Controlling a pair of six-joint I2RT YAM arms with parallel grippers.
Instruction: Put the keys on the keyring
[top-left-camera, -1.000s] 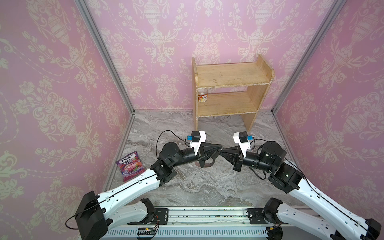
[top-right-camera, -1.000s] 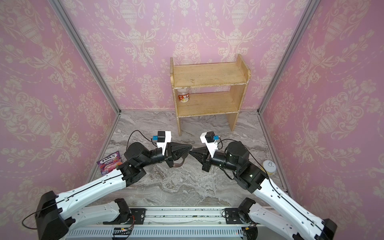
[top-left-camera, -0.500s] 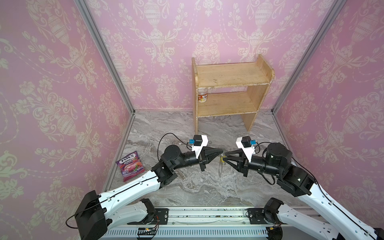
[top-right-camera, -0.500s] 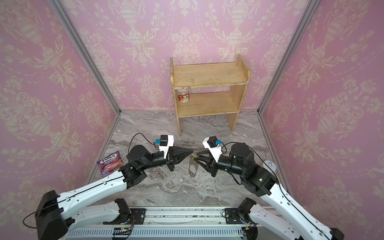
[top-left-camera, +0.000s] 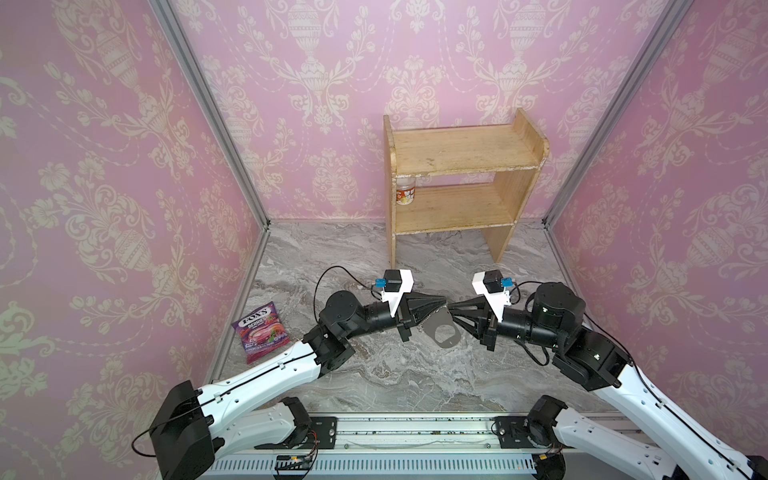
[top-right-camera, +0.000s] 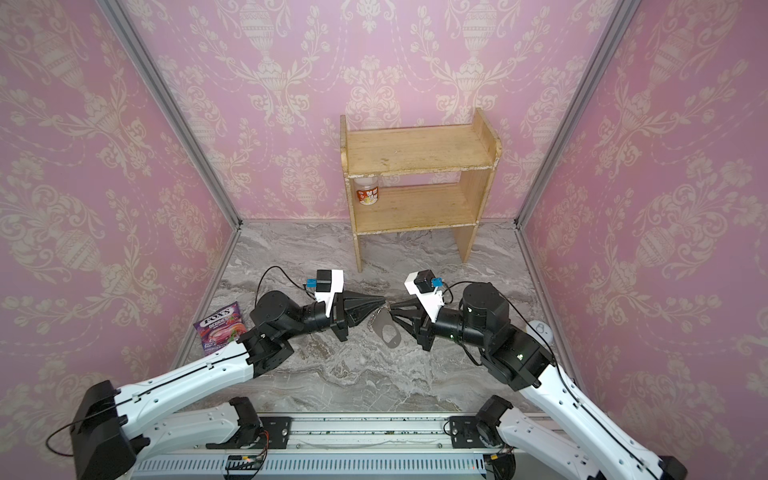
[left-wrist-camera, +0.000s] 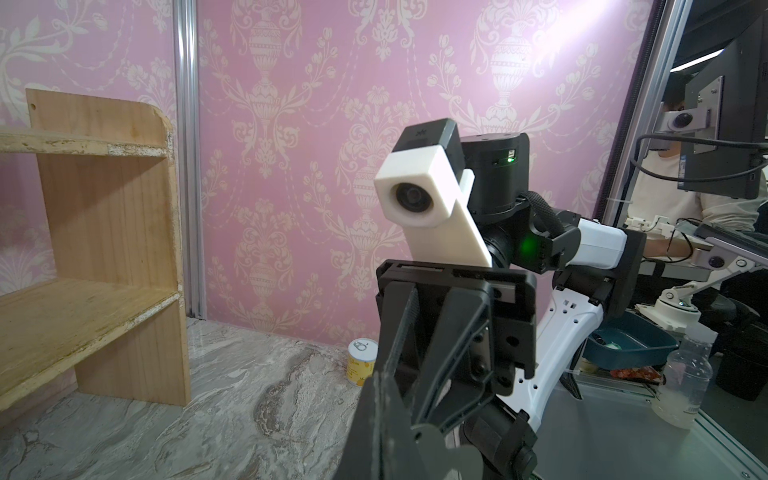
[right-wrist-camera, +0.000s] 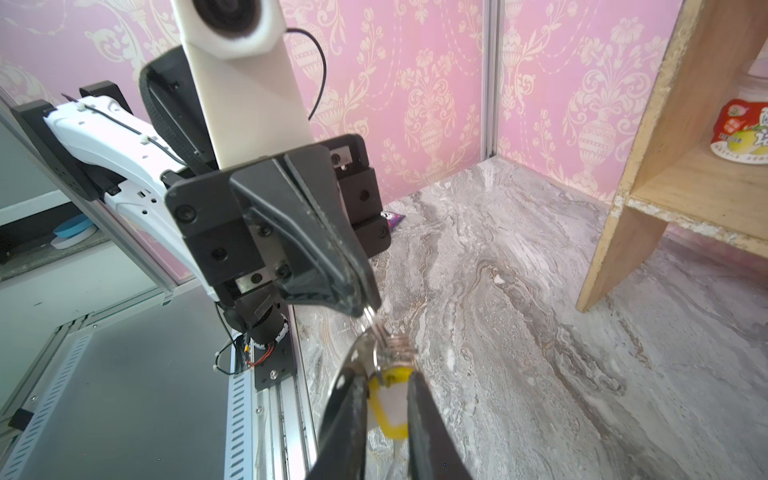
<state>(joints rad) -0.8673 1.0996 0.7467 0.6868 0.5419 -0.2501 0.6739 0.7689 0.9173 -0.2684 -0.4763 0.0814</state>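
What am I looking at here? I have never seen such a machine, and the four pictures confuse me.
Two robot arms work over a marble table. Two pictures look down from above; two come from cameras on the wrists. The left end effector is shut on a small ring of the metal keyring, which hangs in the air. The right end effector is partly open, with the yellow key tag between its fingers. A candy bag lies on the table; a wooden shelf stands behind.
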